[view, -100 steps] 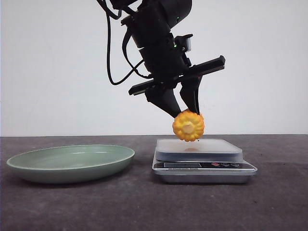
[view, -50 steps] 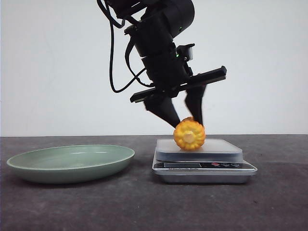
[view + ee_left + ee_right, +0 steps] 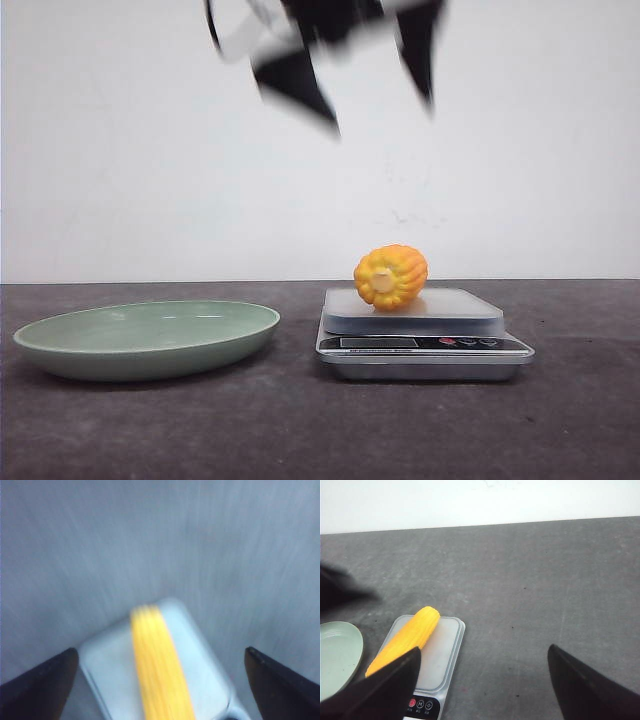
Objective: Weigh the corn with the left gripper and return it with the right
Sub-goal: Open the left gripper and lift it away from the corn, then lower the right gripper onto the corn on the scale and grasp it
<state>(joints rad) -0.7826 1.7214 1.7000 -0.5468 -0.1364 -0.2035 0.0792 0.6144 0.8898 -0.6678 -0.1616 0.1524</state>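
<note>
corn on the scale, weighing under way.

we see the short yellow-orange corn cob (image 3: pixel 390 276) lying alone on the pale platform of the silver digital kitchen scale (image 3: pixel 424 345), toward the platform's left edge, one pale cut end turned to the front camera. the left gripper (image 3: pixel 365 65) is high above it, blurred, fingers spread and empty; the right gripper (image 3: pixel 485 680) looks down on the scale with its fingers wide apart, holding nothing. the shallow pale green plate (image 3: pixel 147 338) sits bare at the dark grey tabletop's (image 3: pixel 300 430) left edge, close beside the scale. we judge the weighing step is in hand; next the right gripper must descend over the cob, close across its body and carry it to the plate.
</note>
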